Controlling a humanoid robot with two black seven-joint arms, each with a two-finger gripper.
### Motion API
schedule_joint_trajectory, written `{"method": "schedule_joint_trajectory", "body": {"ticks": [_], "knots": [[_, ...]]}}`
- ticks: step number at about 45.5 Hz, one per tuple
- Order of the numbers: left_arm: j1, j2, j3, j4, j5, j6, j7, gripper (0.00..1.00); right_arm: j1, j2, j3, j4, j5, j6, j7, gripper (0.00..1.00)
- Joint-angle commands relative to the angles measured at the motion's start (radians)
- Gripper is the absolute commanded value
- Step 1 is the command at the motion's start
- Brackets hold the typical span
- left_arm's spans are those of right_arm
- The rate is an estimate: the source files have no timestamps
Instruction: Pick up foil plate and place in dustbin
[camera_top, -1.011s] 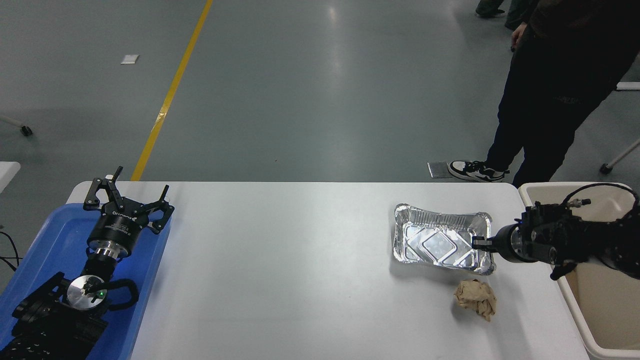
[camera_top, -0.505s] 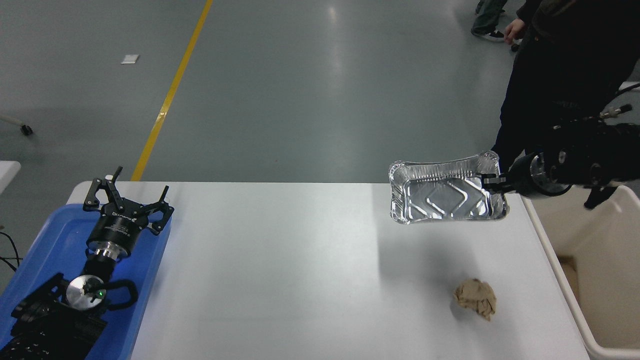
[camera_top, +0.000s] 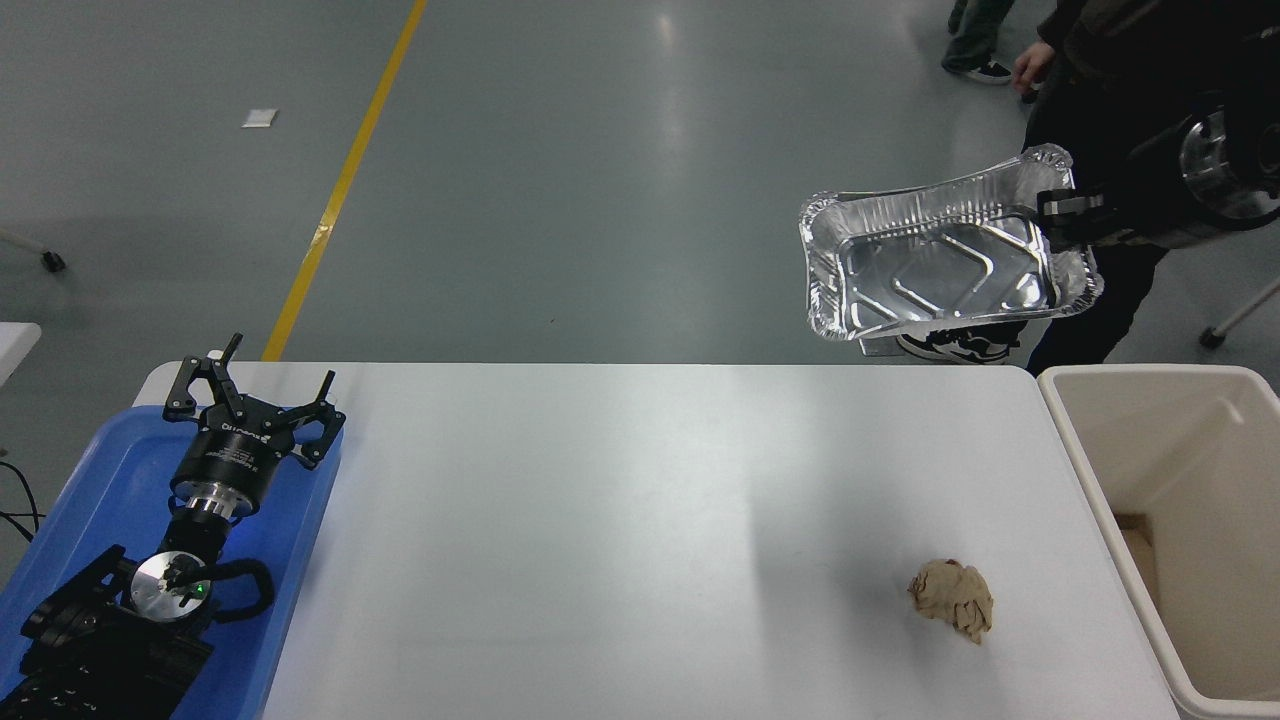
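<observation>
The right gripper (camera_top: 1052, 215) pinches the right rim of the foil plate (camera_top: 940, 262), holding it high above the table's (camera_top: 620, 520) far right corner, left of the dustbin (camera_top: 1190, 500). The left gripper (camera_top: 252, 400), fingers spread, sits parked over a blue tray (camera_top: 90, 500). A paper ball (camera_top: 952, 597) lies on the table.

Shiny foil plate (camera_top: 945, 262) airborne, tilted; cream dustbin (camera_top: 1180, 520) below.
</observation>
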Motion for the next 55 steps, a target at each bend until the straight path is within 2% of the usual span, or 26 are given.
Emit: {"method": "schedule_joint_trajectory", "body": {"ticks": [1,11,19,24,35,40,46,55], "knots": [[0.000,0.000,0.000,0.000,0.000,0.000,-0.001,0.99,-0.026,-0.147,-0.121,-0.090,-0.034,-0.009,0.012,0.00],[0.000,-0.001,0.000,0.000,0.000,0.000,-0.001,0.99,-0.233,-0.318,-0.116,-0.305,-0.095,-0.108,0.003,0.00],[-0.002,-0.003,0.000,0.002,0.000,0.000,-0.003,0.99,-0.486,-0.401,-0.038,-0.489,-0.046,-0.188,-0.003,0.00],[-0.002,-0.003,0.000,0.002,0.000,0.000,-0.003,0.99,-0.704,-0.416,0.081,-0.587,0.061,-0.220,-0.008,0.00],[-0.002,-0.003,0.000,0.002,0.000,0.000,-0.003,0.99,-1.164,-0.401,0.261,-0.836,0.323,-0.288,-0.022,0.00],[-0.003,-0.003,0.000,0.002,0.000,0.000,-0.003,0.99,-1.333,-0.352,0.379,-0.902,0.438,-0.291,-0.057,0.00],[-0.002,-0.003,0.000,0.002,0.000,0.000,-0.003,0.99,-1.505,-0.287,0.543,-1.018,0.495,-0.300,-0.100,0.00],[-0.003,-0.004,0.000,0.002,0.000,0.000,-0.003,0.99,-1.642,-0.192,0.816,-1.114,0.500,-0.305,-0.164,0.00]]}}
